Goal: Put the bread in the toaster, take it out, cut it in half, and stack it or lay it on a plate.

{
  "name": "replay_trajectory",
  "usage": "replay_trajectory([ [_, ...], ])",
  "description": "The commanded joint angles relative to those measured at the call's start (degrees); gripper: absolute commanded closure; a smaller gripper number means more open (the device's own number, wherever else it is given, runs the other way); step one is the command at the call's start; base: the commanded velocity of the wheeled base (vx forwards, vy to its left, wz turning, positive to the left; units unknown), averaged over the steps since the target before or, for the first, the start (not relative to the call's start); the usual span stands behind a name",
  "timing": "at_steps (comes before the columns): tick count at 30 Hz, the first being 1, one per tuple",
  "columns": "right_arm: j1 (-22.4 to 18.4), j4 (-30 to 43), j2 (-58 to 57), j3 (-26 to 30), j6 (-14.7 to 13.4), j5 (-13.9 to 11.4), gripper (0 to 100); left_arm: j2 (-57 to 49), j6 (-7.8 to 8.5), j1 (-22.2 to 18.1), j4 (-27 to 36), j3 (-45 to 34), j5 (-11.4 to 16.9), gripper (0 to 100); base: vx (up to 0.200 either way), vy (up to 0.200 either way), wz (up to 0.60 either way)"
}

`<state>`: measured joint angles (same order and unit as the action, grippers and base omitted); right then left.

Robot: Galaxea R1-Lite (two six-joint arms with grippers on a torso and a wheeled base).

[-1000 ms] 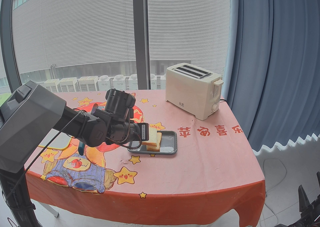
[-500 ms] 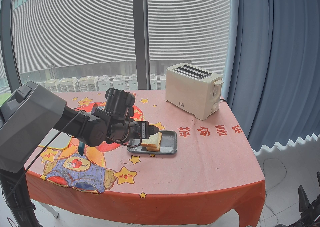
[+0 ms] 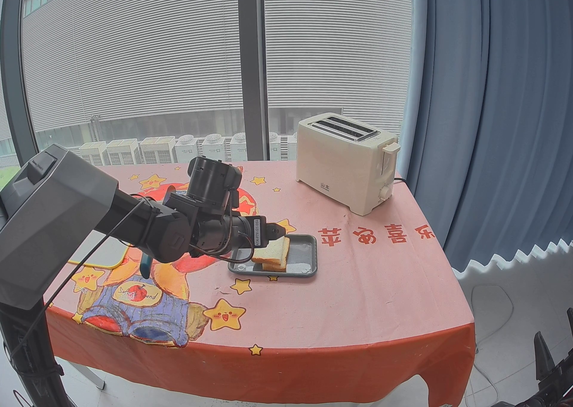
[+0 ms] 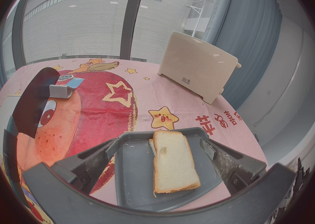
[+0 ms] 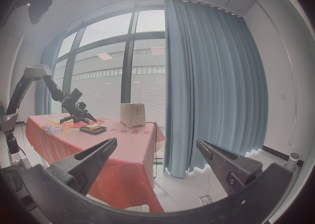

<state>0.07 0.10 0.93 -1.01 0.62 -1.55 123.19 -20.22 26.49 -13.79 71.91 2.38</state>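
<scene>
The bread [image 4: 174,162] lies flat on the gray tray [image 4: 134,172], near the middle of the desk [image 3: 358,301]. One piece sits on top of another. The toaster [image 3: 346,160] stands far back on the right, well apart from the tray. The left hand [image 3: 276,231] hangs just over the bread. Its fingers are spread wide, one on each side, and hold nothing. The right hand [image 5: 157,142] is open too, off to the right, away from the desk. I think the stacking is almost done. To finish well, the left hand should lift straight up, slowly, so no finger bumps the top piece off.
</scene>
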Motion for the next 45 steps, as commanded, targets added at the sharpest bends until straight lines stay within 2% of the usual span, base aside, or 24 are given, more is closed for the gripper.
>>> replay_trajectory([
  [1, 0.01, -0.01, -0.84, 1.01, -0.01, -0.03, 0, -0.40, -0.34, 0.05, -0.01, -0.19, 0.00, 0, 0.000, 0.000, 0.00],
  [4, 0.01, -0.01, -0.84, 1.01, -0.01, -0.03, 0, -0.58, -0.96, 0.05, -0.01, -0.11, 0.00, 0, 0.000, 0.000, 0.00],
  [16, 0.01, -0.01, -0.84, 1.01, -0.01, -0.03, 0, -0.84, -0.96, 0.05, -0.01, -0.37, -0.09, 0, 0.000, 0.000, 0.00],
  [27, 0.01, -0.01, -0.84, 1.01, 0.08, -0.03, 0, -5.68, -0.96, -0.04, 0.52, -1.42, -0.44, 0, 0.000, 0.000, 0.00],
  [38, 0.01, -0.01, -0.84, 1.01, -0.01, -0.03, 0, -11.30, -0.25, -0.39, 0.08, -4.94, -0.97, 0, 0.000, 0.000, 0.00],
  [40, 0.01, -0.01, -0.84, 1.01, -0.01, -0.03, 0, -12.80, -0.08, -0.47, 0.08, -5.99, -1.76, 0, 0.000, 0.000, 0.00],
  [45, 0.01, -0.01, -0.84, 1.01, -0.01, -0.03, 0, -17.19, 1.06, -0.39, -0.19, -9.07, -7.47, 0, 0.000, 0.000, 0.00],
])
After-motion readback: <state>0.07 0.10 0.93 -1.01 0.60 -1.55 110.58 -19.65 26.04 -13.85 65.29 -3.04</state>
